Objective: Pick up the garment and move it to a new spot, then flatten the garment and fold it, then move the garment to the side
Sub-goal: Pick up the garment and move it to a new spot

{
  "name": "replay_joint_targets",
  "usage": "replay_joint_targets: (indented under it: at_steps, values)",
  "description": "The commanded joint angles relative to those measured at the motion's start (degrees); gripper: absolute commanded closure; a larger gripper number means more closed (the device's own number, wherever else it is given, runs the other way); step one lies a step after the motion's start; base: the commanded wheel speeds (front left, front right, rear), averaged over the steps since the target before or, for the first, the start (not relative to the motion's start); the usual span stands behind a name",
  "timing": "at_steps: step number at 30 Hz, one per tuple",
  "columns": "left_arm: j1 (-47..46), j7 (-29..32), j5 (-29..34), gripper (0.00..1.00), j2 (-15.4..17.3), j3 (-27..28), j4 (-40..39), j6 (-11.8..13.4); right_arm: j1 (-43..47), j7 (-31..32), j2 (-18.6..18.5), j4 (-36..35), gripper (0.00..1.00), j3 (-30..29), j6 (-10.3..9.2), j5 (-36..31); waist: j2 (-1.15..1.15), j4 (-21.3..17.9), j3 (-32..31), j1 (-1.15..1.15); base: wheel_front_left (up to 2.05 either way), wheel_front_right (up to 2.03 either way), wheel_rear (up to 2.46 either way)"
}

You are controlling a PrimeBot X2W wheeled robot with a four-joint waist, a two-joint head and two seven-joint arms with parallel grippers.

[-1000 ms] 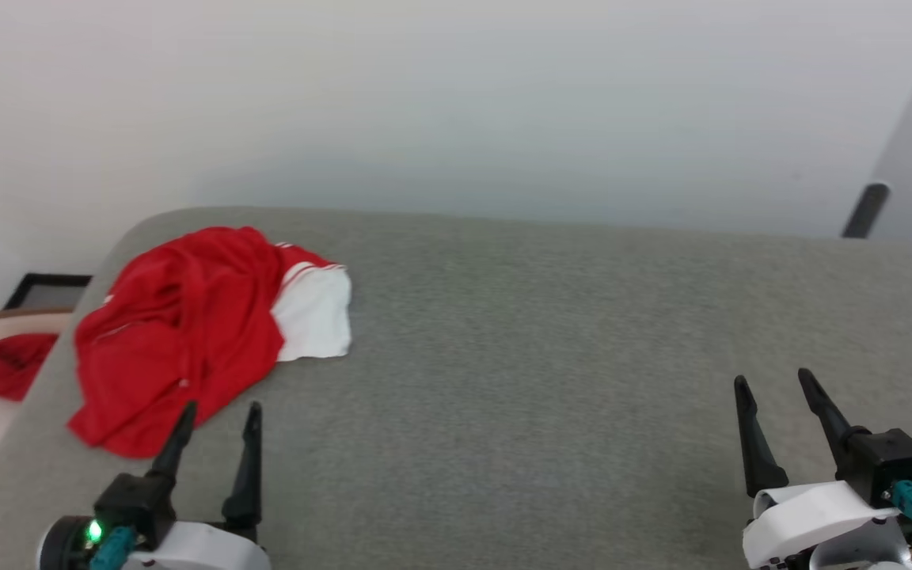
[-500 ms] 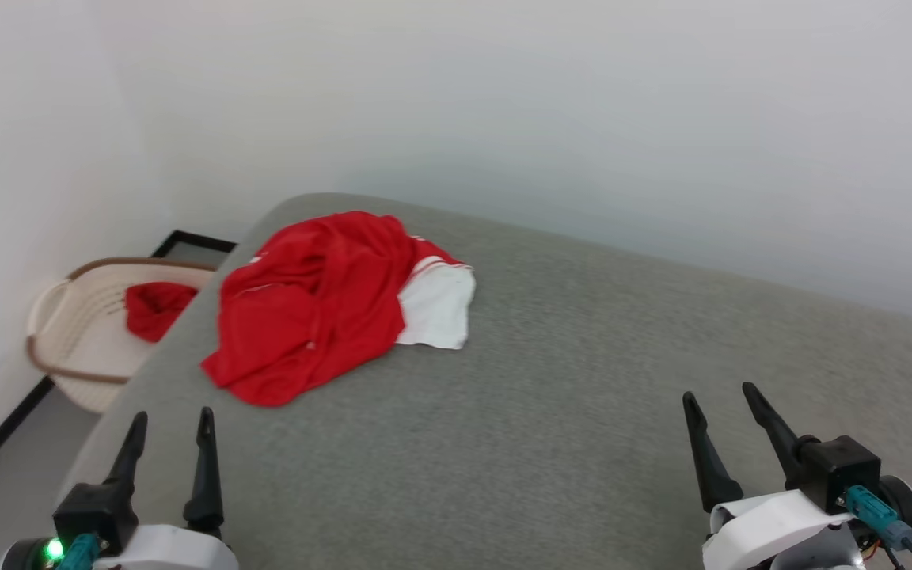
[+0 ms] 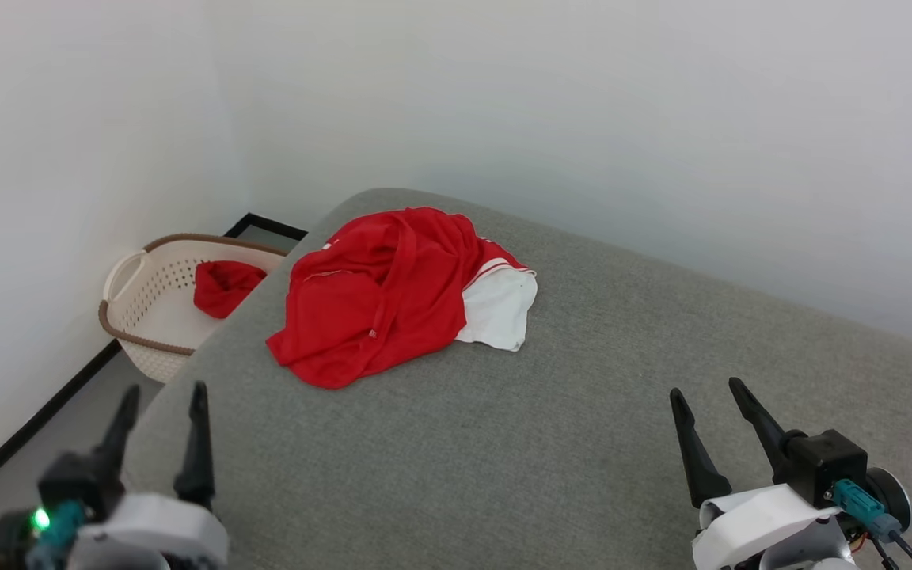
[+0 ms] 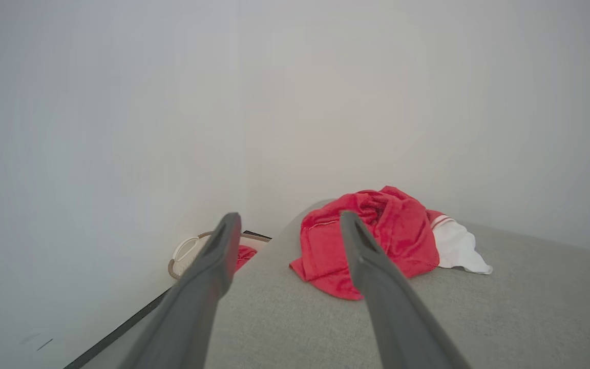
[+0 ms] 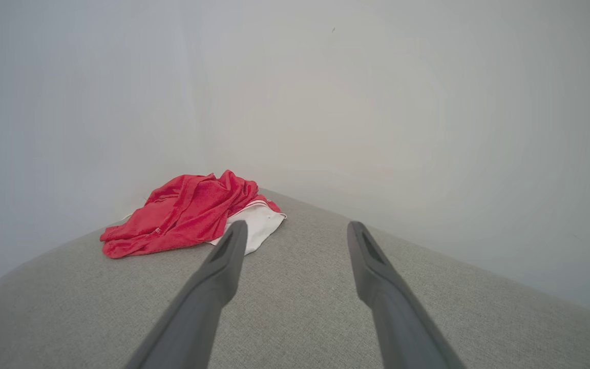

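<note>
The garment (image 3: 381,297), a red jersey with a white sleeve showing at its right, lies crumpled near the far left corner of the grey surface (image 3: 583,443). It also appears ahead in the left wrist view (image 4: 377,241) and to the left in the right wrist view (image 5: 187,215). My left gripper (image 3: 165,389) hovers open over the surface's near left edge, well short of the garment, with nothing between its fingers. My right gripper (image 3: 705,385) stands open at the lower right, far from the cloth and empty. The jersey's lettering is hidden in the folds.
A cream laundry basket (image 3: 139,277) with a brown rim stands on the floor left of the surface, against the wall, holding a small red cloth (image 3: 222,285). White walls close the corner behind. The grey surface stretches bare to the right of the garment.
The head camera has swung left, so the basket and the corner have come fully into view. Both grippers stay open and empty, low in the view.
</note>
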Motion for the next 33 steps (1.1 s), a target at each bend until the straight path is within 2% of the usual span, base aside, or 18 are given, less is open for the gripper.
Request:
replay_joint_targets:
  at_steps: [1, 8, 15, 20, 33]
  values:
    - [-1.7, 1.2, -0.9, 0.00, 0.9, 0.1, -0.5, -0.6, 0.0, 0.0, 0.1, -0.3, 0.00, 0.0, 0.02, -0.3, 0.00, -1.0, 0.9, 0.00, 0.00, 0.00, 0.00]
    - [-10.0, 10.1, -7.1, 0.00, 4.7, -0.6, -1.1, -3.1, -0.2, 1.4, 0.2, -2.3, 0.00, -0.4, 0.02, -1.7, 0.00, -3.8, 4.7, 0.00, 0.00, 0.00, 0.00]
    - [-21.2, 20.8, -15.7, 0.00, 9.2, -0.2, 1.7, -3.7, -3.1, 3.7, -1.6, -6.5, 0.00, -0.2, 0.02, -2.9, 0.00, -7.3, 12.6, 0.00, 0.00, 0.00, 0.00]
    - [-29.2, 26.7, -18.1, 0.00, 12.7, -0.6, 6.2, -3.8, -6.0, 5.4, -3.5, -9.5, 0.00, 0.7, 0.01, -3.0, 0.00, -10.1, 19.0, 0.00, 0.00, 0.00, 0.00]
    - [-44.9, 41.3, -25.2, 0.00, 14.8, -2.3, 23.1, -3.8, -12.1, 8.0, -7.1, -15.4, 0.00, 2.3, 0.01, -2.5, 0.00, -15.9, 32.2, 0.00, 0.00, 0.00, 0.00]
